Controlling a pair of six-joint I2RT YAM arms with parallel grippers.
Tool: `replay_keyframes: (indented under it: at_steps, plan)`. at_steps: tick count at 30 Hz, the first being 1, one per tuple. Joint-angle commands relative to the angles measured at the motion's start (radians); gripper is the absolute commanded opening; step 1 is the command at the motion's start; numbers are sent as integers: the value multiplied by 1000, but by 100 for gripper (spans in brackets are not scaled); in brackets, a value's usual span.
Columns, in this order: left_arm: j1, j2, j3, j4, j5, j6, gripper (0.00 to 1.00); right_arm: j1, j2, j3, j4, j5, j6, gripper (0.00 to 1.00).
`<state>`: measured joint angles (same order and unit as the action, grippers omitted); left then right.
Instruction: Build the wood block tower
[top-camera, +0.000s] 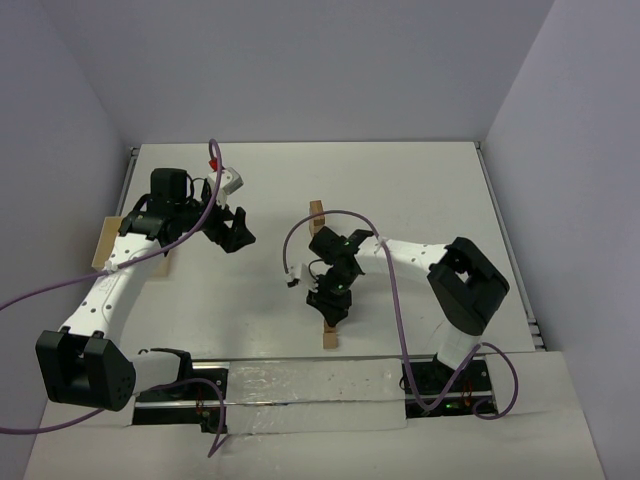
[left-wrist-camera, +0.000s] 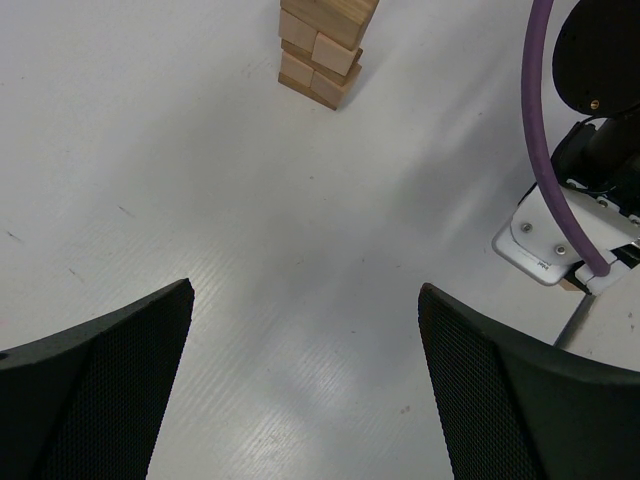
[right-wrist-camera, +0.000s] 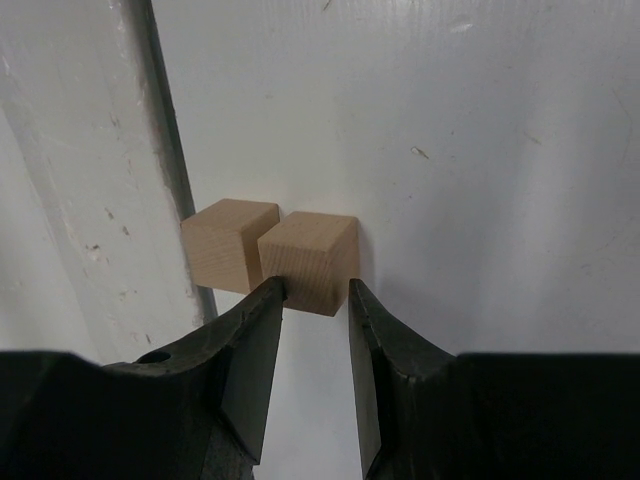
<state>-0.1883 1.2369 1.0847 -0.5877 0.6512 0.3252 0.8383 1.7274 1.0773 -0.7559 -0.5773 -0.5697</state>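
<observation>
Bright, even, diffuse light throughout, with soft shadows. Ahead of the left hand (left-wrist-camera: 305, 290) the white counter (left-wrist-camera: 200, 180) carries a mild sheen. The right hand (right-wrist-camera: 315, 288) reads near-black, its nearest edges slightly soft. The wood blocks (right-wrist-camera: 308, 260) just beyond it stay sharp.

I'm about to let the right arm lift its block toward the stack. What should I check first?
1. Right end effector lined up on the wood block: ok, its fingers flank the near corners.
2. Firm hold on that block: cannot tell.
3. Neighbouring block clear of the pick: not ok, it lies close against the target's side.
4. Tower upright: ok, though its top is cut off in the left wrist view.
5. Left end effector out of the way: ok, open, empty, apart from the tower.
</observation>
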Motion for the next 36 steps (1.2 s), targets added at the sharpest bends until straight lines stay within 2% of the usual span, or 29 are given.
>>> replay_keyframes:
  at_steps: [1, 28, 31, 34, 36]
  plan:
    - [-3, -9, 32, -1, 5, 12, 99, 9, 15, 48, -49, 11, -61, 40]
    - [-3, -7, 32, -1, 7, 17, 99, 44, -25, 30, -63, -21, -64, 39]
    - [-3, -11, 29, -1, 7, 14, 99, 42, -26, 35, -65, -16, -62, 43]
    - [-3, -14, 25, 0, 7, 14, 99, 44, -44, 58, -62, 5, -50, 62]
    - [-3, -13, 24, 0, 6, 14, 99, 44, -58, 75, -62, 20, -39, 69]
